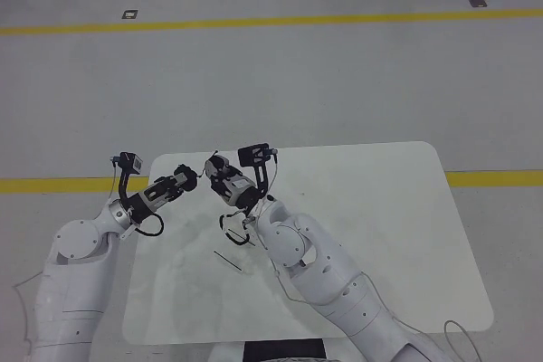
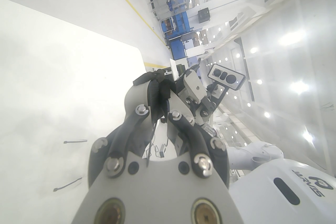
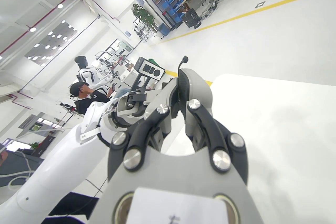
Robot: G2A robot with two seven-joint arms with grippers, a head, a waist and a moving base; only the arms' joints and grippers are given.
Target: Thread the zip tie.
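Note:
Both grippers hover tip to tip over the white table's [image 1: 389, 226] far left corner. In the left wrist view my left gripper [image 2: 157, 81] is shut on a thin black zip tie strap [image 2: 151, 130] that trails back toward the wrist. Just beyond it is the right gripper [image 2: 193, 88]. In the right wrist view my right gripper [image 3: 181, 79] is shut on a black zip tie whose head [image 3: 185, 59] sticks out past the fingertips. I cannot tell whether both hold the same tie. From above, the left gripper [image 1: 192, 177] and right gripper [image 1: 215, 169] almost touch.
Two loose black zip ties [image 2: 76, 141] [image 2: 67, 185] lie flat on the table near the arms; both show from above. The table's right half [image 1: 398, 271] is bare. A yellow floor line [image 1: 507, 178] runs behind the table.

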